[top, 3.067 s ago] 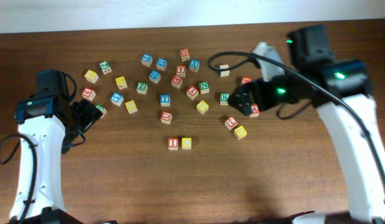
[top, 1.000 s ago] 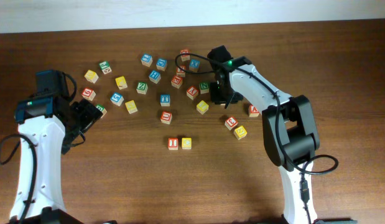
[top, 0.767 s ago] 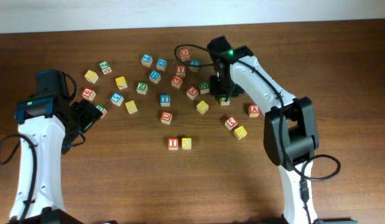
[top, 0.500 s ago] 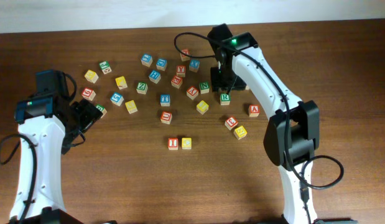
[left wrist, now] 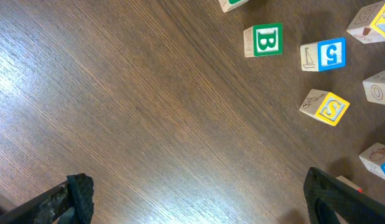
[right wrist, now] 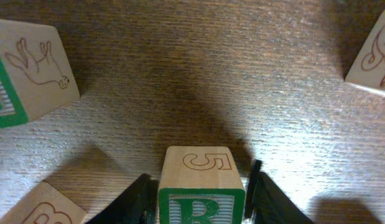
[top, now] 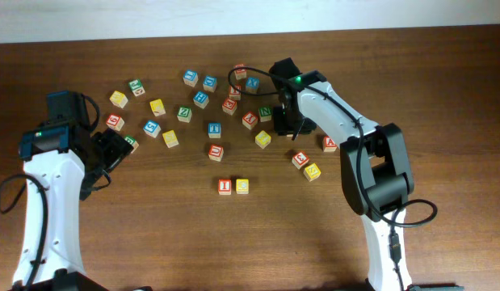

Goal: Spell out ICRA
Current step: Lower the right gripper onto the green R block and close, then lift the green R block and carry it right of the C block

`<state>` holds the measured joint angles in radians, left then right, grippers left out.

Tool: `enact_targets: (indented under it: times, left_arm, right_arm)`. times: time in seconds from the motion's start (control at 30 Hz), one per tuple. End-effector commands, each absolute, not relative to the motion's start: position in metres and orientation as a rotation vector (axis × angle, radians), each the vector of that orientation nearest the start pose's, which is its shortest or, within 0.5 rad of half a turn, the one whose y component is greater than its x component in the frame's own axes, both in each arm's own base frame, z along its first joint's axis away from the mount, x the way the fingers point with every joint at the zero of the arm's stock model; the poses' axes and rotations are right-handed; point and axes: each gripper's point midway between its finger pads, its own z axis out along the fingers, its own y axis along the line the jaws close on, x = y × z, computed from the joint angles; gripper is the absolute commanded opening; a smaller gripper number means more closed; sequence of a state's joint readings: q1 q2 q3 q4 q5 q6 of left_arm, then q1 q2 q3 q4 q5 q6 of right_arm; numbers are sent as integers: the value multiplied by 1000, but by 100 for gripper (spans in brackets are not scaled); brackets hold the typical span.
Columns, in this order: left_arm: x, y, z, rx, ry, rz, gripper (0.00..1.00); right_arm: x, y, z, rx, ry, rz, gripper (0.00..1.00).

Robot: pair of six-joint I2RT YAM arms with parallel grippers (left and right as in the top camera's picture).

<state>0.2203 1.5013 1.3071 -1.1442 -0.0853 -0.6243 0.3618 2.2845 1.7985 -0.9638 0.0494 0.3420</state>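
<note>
A red I block (top: 224, 186) and a yellow C block (top: 242, 186) sit side by side near the middle of the table. The red A block (top: 329, 144) lies to the right. In the right wrist view, my right gripper (right wrist: 201, 194) is closing around the green R block (right wrist: 201, 186), a finger on each side. From overhead the right gripper (top: 288, 121) covers that block. My left gripper (top: 112, 149) rests at the left, open, and in its wrist view the left gripper (left wrist: 201, 199) has only bare wood between the fingers.
Several loose letter blocks are scattered across the far half of the table (top: 258, 234). A green N block (top: 265, 113) and a yellow block (top: 263, 139) lie just left of my right gripper. A green B block (left wrist: 262, 40) and a yellow S block (left wrist: 324, 107) lie ahead of the left gripper.
My right gripper pulled back toward the far side with wider jaws, uncovering the R block, then came back over it and closed in. The left arm has not moved.
</note>
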Motion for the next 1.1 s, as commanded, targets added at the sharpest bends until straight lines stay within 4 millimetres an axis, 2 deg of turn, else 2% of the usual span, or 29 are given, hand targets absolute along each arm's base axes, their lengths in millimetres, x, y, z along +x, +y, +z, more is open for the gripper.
enact_targets:
  times: [0.0, 0.03, 0.23, 0.33, 0.43, 0.53, 0.63, 0.7, 0.73, 0.77, 0.87, 0.97, 1.07]
  left_arm:
    - [299, 83, 154, -1190, 2627, 52, 99]
    - [299, 83, 154, -1190, 2627, 52, 99]
    - [299, 83, 154, -1190, 2627, 52, 99]
    - [299, 83, 154, -1190, 2627, 52, 99]
    - [299, 83, 154, -1190, 2627, 52, 99]
    - [299, 83, 154, -1190, 2627, 52, 99]
    - [299, 83, 154, -1190, 2627, 52, 99]
    - [299, 83, 154, -1190, 2627, 52, 100]
    - [299, 83, 154, -1190, 2627, 52, 99]
    - [299, 83, 154, -1190, 2627, 52, 99]
    - [299, 83, 154, -1190, 2627, 52, 99]
    - [299, 83, 154, -1190, 2627, 52, 99]
    - [299, 83, 154, -1190, 2627, 52, 99]
  right_arm:
    - [444, 159, 13, -18, 2994, -15, 35]
    - [444, 159, 14, -18, 2993, -14, 32]
    - [443, 159, 15, -17, 2997, -17, 30]
    - [446, 160, 29, -18, 2980, -7, 27]
    - [444, 159, 67, -15, 2929, 22, 27]
    - [424, 157, 115, -19, 2913, 72, 27]
    - [383, 161, 166, -61, 2923, 157, 27]
    - [350, 170, 187, -128, 2957, 184, 27]
    - [340, 175, 189, -158, 2974, 186, 27]
    - [322, 184, 186, -214, 3018, 164, 27]
    - [297, 204, 160, -213, 3082, 129, 27]
    - [287, 224, 111, -103, 3092, 141, 27]
    - [282, 238, 71, -67, 3067, 189, 27]
